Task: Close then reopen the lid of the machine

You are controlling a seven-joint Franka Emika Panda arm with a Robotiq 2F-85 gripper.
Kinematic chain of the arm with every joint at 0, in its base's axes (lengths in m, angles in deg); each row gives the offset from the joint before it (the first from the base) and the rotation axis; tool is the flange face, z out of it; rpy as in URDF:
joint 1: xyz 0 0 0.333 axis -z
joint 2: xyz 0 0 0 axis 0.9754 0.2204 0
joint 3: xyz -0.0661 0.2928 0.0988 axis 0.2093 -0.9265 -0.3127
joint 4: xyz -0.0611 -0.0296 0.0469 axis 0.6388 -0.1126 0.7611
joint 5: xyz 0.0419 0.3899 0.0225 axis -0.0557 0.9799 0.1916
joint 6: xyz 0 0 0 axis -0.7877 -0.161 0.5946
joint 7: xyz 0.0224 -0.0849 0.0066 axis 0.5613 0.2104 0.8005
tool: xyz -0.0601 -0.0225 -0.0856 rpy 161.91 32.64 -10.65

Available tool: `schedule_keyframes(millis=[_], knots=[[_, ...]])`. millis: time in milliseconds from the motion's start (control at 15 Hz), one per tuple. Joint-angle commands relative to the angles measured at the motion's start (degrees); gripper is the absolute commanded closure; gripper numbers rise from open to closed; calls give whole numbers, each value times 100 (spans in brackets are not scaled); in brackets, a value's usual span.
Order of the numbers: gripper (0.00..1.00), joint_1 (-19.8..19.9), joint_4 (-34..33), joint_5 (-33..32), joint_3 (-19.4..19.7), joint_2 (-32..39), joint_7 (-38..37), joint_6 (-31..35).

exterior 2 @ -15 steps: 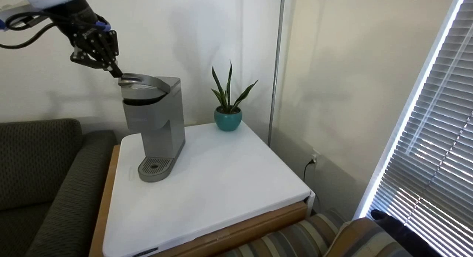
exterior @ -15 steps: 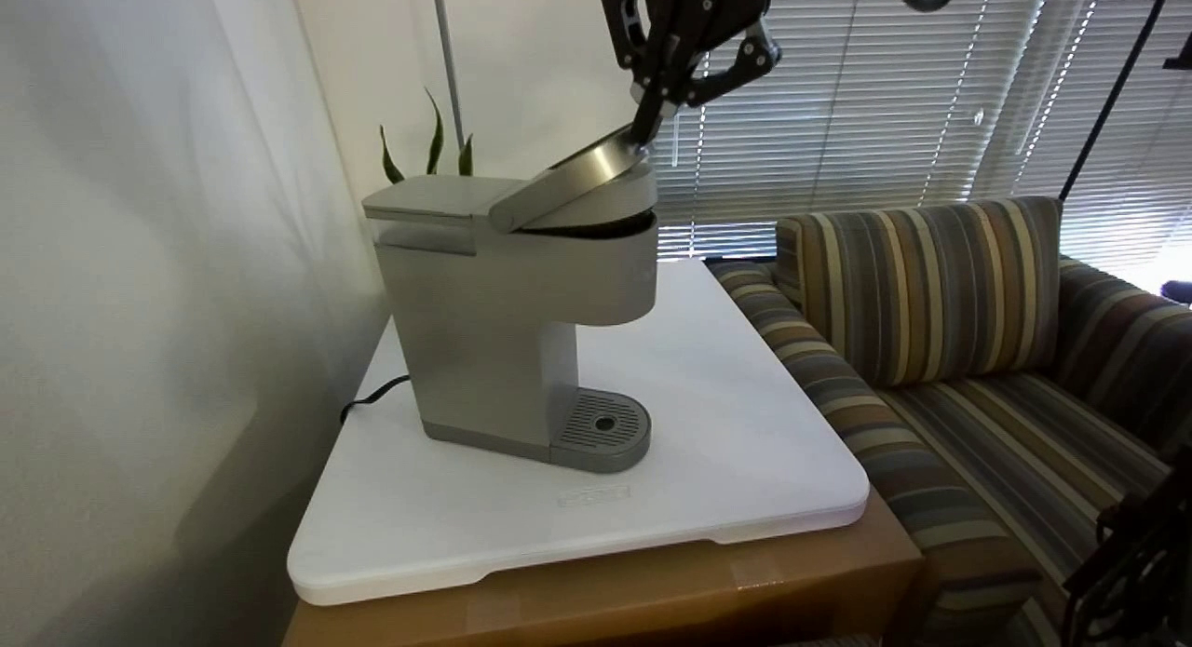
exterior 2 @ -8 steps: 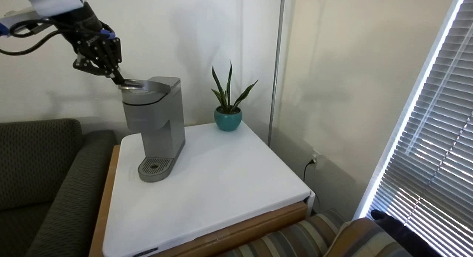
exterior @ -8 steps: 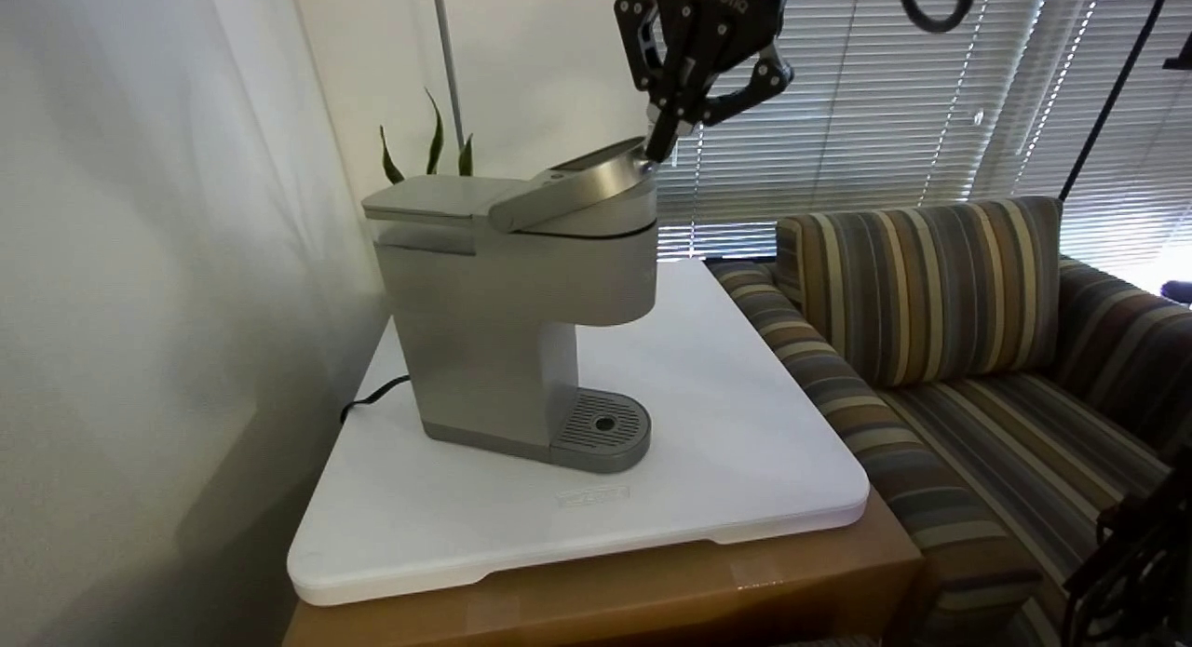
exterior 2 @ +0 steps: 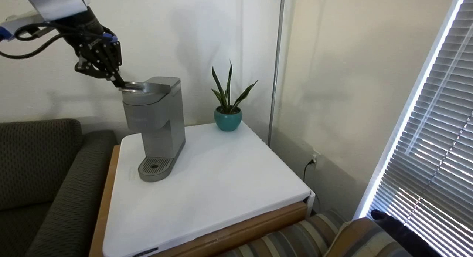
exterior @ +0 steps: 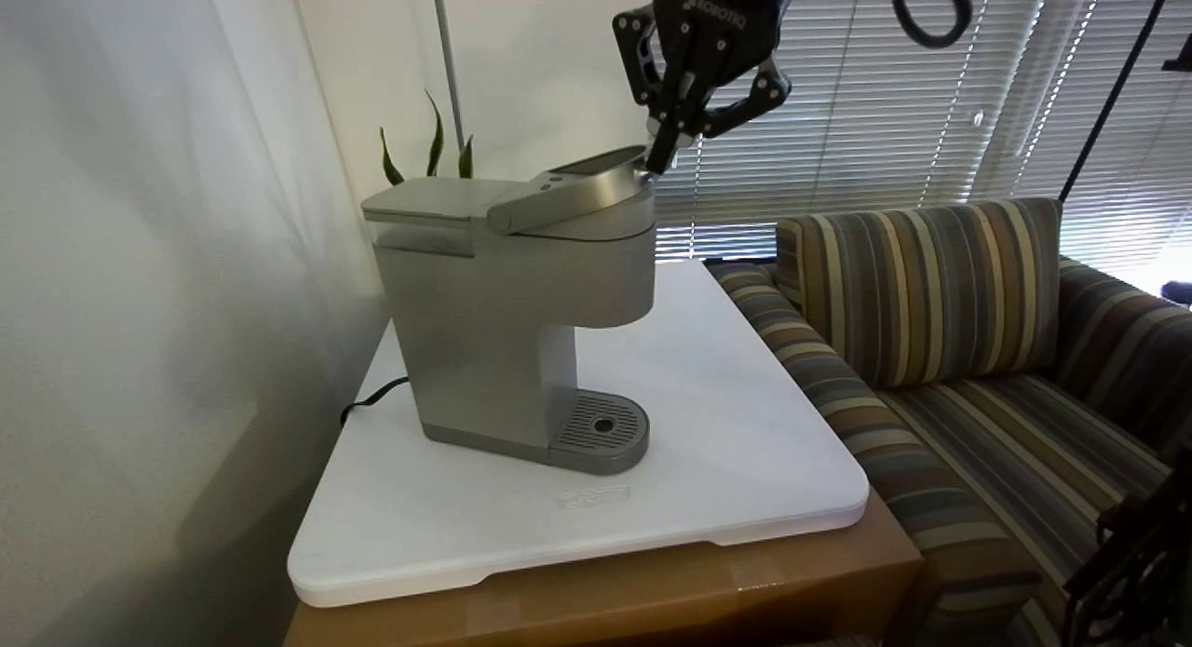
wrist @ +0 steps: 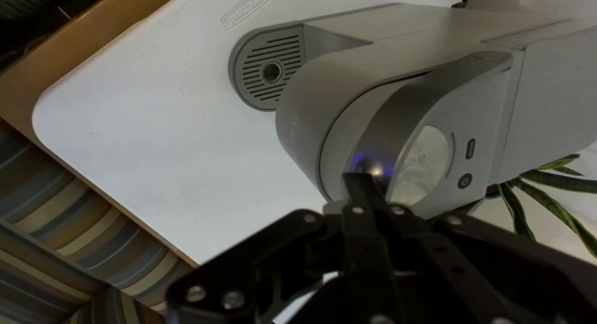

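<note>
Home-like living room, striped armchair, dark upholstered seat, horizontal window blinds, 1 snake plant in teal pot

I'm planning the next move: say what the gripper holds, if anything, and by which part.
Nothing is held: the gripper is shut, its jaws together at the front edge of the lid, not around it.

A white tabletop with rounded corners rests on a brown support. A grey coffee machine stands upright on the tabletop, just beside small lettering moulded into the surface. A black cord runs from behind the machine to the tabletop's edge. In an exterior view, a green plant in a teal pot sits at a far corner, apart from the machine.
</note>
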Motion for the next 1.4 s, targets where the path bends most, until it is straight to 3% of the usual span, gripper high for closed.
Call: schedule_keyframes(millis=[0,667,1067,1333], knots=[[100,-133,-213,184,86,451,357,57],[100,-212,-159,351,308,771,418,-75],[100,-246,-171,339,424,683,373,-98],[100,-286,-267,425,374,364,523,-510]])
